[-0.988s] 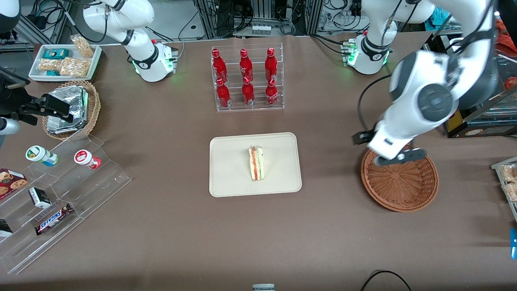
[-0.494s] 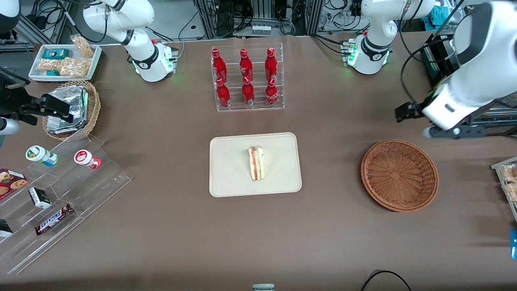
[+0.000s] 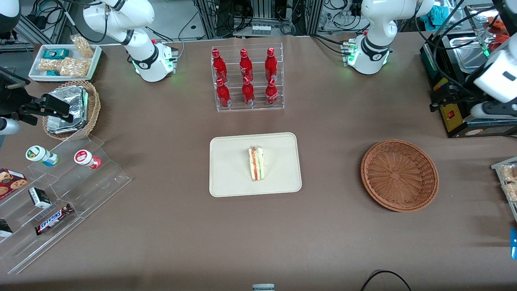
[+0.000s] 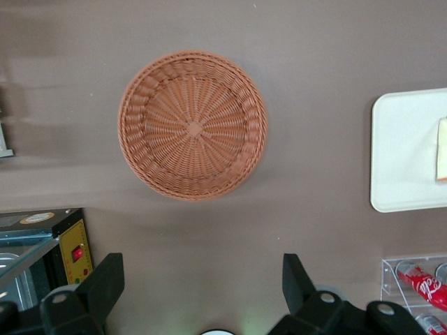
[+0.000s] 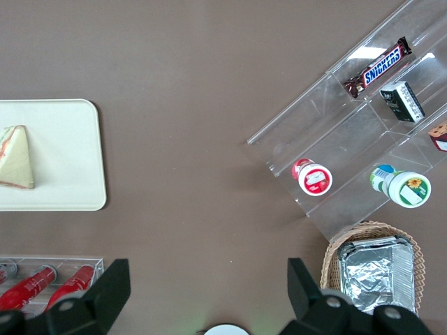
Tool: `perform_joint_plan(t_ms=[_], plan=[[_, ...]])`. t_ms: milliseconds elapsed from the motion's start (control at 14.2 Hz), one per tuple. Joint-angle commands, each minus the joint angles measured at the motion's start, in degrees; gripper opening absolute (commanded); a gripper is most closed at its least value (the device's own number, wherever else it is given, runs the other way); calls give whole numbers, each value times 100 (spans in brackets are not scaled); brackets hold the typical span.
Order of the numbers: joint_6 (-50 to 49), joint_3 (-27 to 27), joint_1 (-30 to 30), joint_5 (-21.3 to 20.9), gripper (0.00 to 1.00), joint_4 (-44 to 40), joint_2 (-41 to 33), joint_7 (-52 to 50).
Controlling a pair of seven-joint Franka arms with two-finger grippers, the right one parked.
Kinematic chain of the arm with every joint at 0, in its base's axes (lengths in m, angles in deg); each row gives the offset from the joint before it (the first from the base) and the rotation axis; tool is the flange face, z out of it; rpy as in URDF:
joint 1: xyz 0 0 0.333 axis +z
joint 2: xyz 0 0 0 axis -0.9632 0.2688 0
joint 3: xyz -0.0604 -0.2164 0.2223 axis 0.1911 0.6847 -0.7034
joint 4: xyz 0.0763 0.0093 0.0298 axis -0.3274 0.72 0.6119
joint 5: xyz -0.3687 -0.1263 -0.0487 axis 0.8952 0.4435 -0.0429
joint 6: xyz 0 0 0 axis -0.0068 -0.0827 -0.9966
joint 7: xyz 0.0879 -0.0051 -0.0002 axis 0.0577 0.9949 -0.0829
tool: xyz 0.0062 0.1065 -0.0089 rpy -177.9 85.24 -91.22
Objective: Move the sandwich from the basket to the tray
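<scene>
Seen from the front, the gripper (image 3: 454, 108) is held high at the working arm's end of the table, over a corner of the black-and-yellow appliance and farther from the camera than the basket (image 3: 399, 175). Its fingers are hard to make out in this view. One sandwich (image 3: 256, 163) is seen lying on the tray (image 3: 230, 178), well apart from the gripper toward the parked arm's end. It is a pale wedge with red, orange and green filling layers showing along its edge. Six red bottles (image 3: 243, 77) are counted in a clear rack, in two rows of three.

From the left wrist camera, the fingers (image 4: 106, 286) are seen spread wide apart with nothing between them. One basket (image 4: 193, 125), reddish-brown woven wicker, is seen whole below the gripper with nothing in it. Only a part of the tray (image 4: 405, 153) enters this view, and a sliver of the sandwich (image 4: 442, 149) on it.

From the right wrist camera, the sandwich (image 5: 15, 158) is shown from above as a triangle, apparently in clear wrap, resting flat on the tray (image 5: 70, 160).
</scene>
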Motion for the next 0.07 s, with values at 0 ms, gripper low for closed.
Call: perform_joint_plan(t_ms=[0], plan=[[-100,-118,33,23,100,-138,16,97]])
